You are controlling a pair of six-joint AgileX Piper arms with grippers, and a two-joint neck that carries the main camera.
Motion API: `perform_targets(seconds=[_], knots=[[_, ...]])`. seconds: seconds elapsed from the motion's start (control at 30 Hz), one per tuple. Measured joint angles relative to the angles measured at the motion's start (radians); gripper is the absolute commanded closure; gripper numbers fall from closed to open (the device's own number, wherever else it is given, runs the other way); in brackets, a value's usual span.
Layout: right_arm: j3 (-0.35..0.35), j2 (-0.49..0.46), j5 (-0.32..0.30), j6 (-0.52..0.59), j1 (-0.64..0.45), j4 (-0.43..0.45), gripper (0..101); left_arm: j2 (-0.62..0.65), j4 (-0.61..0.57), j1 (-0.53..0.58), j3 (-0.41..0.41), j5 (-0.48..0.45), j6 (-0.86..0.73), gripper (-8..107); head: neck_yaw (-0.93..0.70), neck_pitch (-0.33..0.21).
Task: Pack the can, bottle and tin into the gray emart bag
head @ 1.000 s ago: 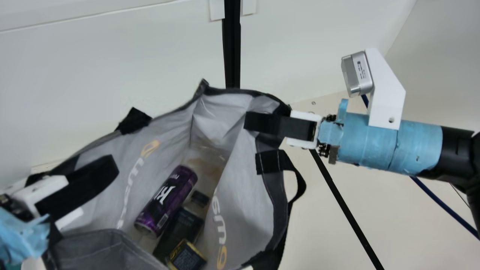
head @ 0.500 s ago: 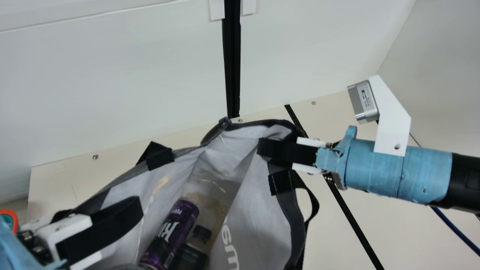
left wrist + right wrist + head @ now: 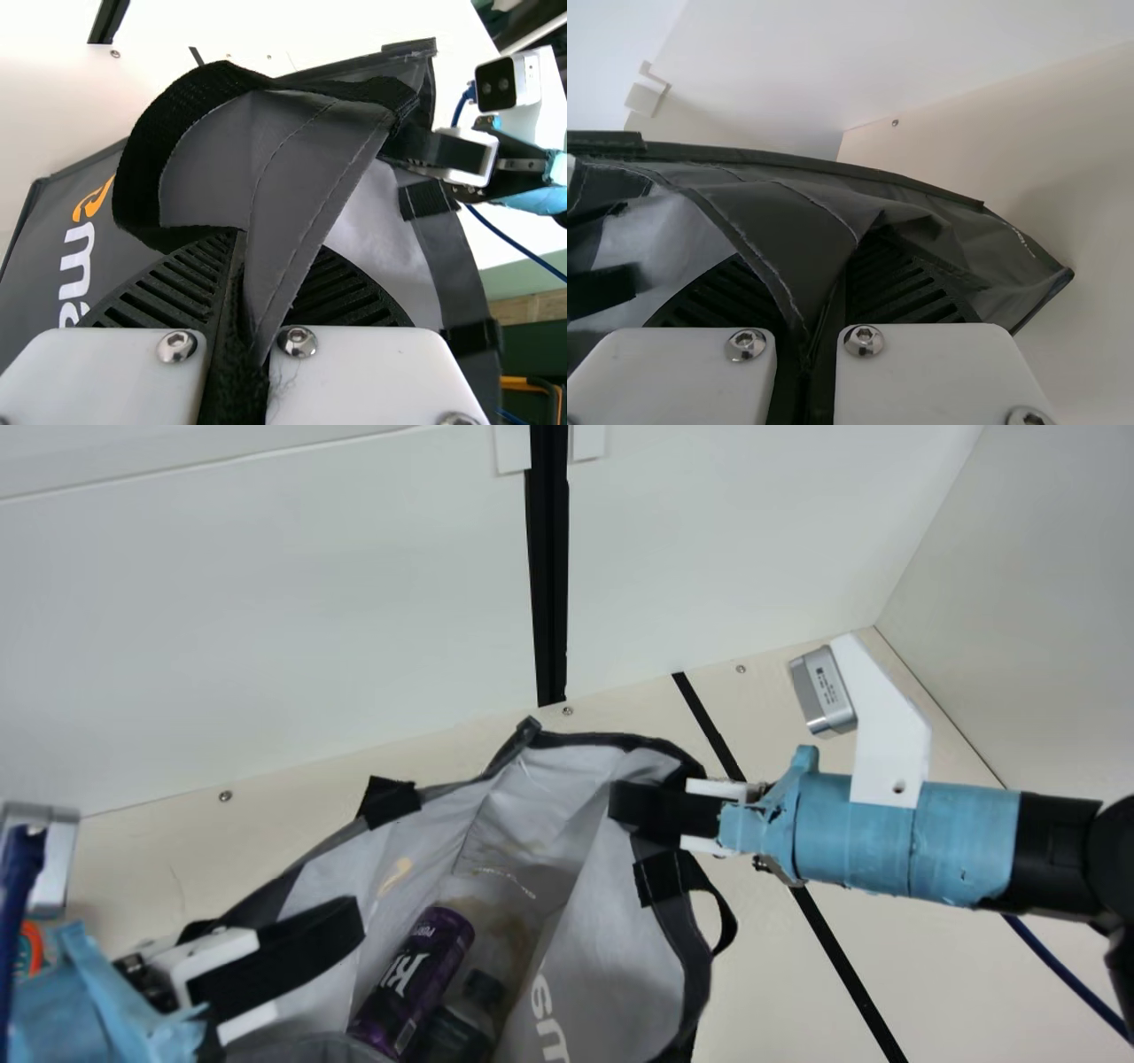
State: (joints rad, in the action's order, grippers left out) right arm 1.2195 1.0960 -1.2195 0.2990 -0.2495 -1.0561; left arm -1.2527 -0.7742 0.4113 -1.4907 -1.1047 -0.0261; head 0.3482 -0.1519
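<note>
A can (image 3: 415, 979) and a bottle (image 3: 461, 1023) lie side by side in a bag (image 3: 611, 957).
The can is at left, the bottle just to its right, between the left gripper (image 3: 350, 926) at the bag's left side and the right gripper (image 3: 620, 804) at its right; behind the bag, the table (image 3: 762, 1001) meets a wall (image 3: 266, 620).

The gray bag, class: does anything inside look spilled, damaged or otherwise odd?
A brownish patch lies on the bottom of the bag, near the purple can. It looks odd against the gray walls, perhaps a stain or spill.
</note>
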Motion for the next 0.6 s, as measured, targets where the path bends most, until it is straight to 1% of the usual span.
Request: perform_targets(seconds=[0.13, 0.27, 0.6], knots=[[-0.004, 0.037, -0.001, 0.049, 0.001, -0.009, 101, -0.032, -0.021, -0.029, 0.020, 0.015, -0.063, 89, 0.000, 0.000], [-0.001, 0.078, 0.006, 0.098, 0.007, -0.044, 101, -0.067, -0.032, -0.057, 0.021, 0.044, -0.126, 89, 0.000, 0.000], [0.046, 0.186, 0.004, 0.218, 0.038, -0.114, 101, -0.156, -0.037, -0.115, -0.033, 0.105, -0.257, 89, 0.000, 0.000]])
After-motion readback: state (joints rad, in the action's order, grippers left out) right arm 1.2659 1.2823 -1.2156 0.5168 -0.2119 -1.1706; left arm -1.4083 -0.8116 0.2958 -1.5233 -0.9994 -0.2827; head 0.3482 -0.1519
